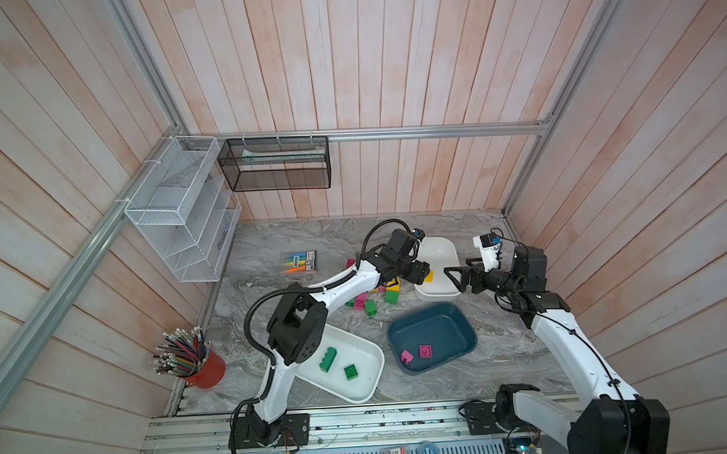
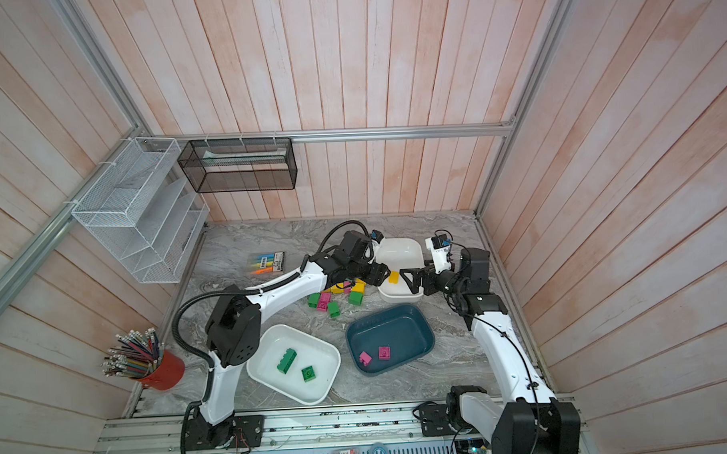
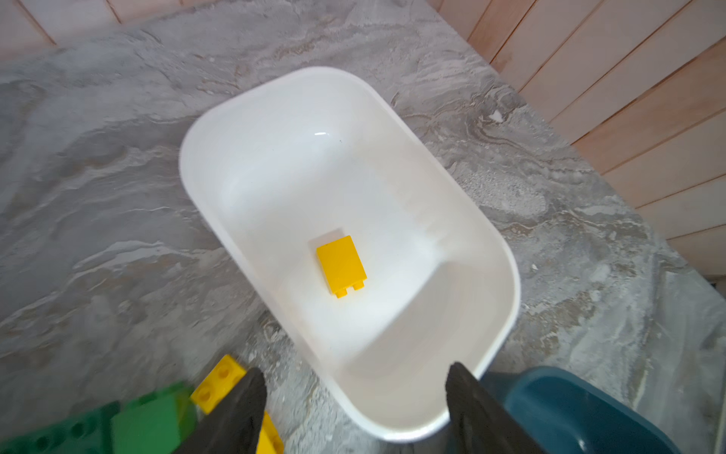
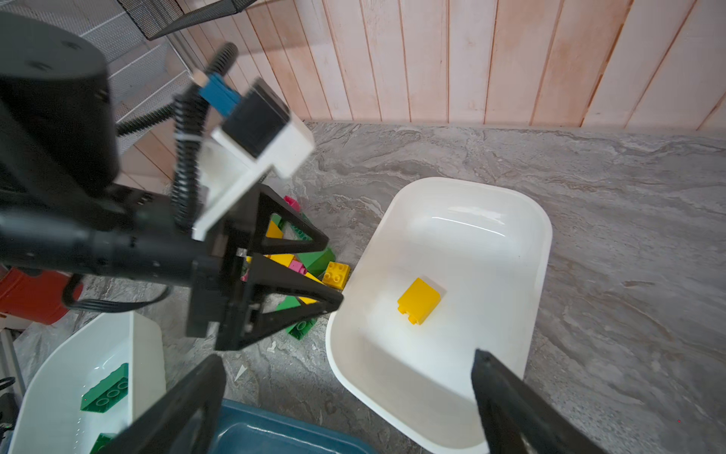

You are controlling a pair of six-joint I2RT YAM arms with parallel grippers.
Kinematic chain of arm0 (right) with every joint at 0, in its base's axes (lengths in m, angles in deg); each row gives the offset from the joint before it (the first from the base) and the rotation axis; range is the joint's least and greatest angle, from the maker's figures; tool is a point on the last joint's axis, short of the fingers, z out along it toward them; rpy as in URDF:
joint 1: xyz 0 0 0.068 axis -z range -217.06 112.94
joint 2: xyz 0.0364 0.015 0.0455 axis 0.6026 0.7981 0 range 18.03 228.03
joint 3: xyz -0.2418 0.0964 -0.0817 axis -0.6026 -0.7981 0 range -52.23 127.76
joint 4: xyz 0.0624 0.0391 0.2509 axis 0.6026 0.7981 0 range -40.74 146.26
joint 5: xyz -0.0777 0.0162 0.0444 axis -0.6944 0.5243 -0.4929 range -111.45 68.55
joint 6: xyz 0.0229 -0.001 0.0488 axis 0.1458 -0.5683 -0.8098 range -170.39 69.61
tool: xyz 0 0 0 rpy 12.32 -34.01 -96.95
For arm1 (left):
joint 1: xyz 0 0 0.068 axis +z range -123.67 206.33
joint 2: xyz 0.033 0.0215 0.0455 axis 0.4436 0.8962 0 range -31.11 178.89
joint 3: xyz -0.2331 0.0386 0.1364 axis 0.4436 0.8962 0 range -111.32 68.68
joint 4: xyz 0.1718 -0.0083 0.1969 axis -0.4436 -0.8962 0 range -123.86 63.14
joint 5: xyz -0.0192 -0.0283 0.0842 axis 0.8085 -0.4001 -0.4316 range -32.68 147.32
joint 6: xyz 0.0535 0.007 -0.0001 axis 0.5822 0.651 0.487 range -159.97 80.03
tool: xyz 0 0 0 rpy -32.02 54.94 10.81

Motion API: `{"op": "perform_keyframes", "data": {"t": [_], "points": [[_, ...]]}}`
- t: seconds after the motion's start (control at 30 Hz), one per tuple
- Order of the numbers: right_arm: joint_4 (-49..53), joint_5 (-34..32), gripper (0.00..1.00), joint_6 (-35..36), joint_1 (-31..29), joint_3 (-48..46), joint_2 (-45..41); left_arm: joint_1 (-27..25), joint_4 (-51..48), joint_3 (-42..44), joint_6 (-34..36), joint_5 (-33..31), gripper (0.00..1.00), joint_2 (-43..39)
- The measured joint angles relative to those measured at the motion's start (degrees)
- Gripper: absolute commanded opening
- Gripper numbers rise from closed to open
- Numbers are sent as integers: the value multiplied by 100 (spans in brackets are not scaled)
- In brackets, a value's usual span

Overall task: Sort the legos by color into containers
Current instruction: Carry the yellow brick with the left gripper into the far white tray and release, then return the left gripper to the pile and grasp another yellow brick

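Note:
A yellow lego point(image 3: 341, 265) lies on its side in the far white container point(image 3: 204, 165), also seen in a top view point(image 1: 428, 276). My left gripper point(image 3: 355, 369) is open and holds nothing, hovering over that container's near end point(image 4: 334, 271). My right gripper point(image 4: 347, 357) is open and empty just to the right of the same container point(image 1: 453, 280). Loose green, yellow and pink legos point(image 1: 372, 296) are piled on the table under the left arm. The near white container point(image 1: 375, 360) holds two green legos point(image 1: 328, 358). The teal container point(image 1: 465, 320) holds two pink legos point(image 1: 425, 350).
A flat highlighter pack point(image 1: 298, 261) lies at the back left of the marble table. A red pencil cup point(image 1: 204, 368) stands at the front left. A white wire basket point(image 1: 178, 209) and a black one point(image 1: 274, 162) hang on the walls.

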Motion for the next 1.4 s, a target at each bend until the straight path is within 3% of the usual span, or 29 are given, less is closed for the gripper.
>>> {"op": "perform_keyframes", "data": {"t": [0.23,0.43,0.67,0.9,1.4], "points": [[-83,254,98,-39,-96,-66,149,413,-348,695,-284,-938,75,-1370],[-162,297,98,-57,-208,-74,260,658,-699,1196,-651,-1904,73,-1316],[-162,315,98,-57,-216,-74,267,791,-894,1377,-1115,-2511,72,-798],[-162,315,98,-55,-219,-85,302,942,-914,1436,-1386,-2734,70,-540],[-160,317,98,-24,-219,-87,492,1189,-678,1434,-1493,-2468,68,122]]}}
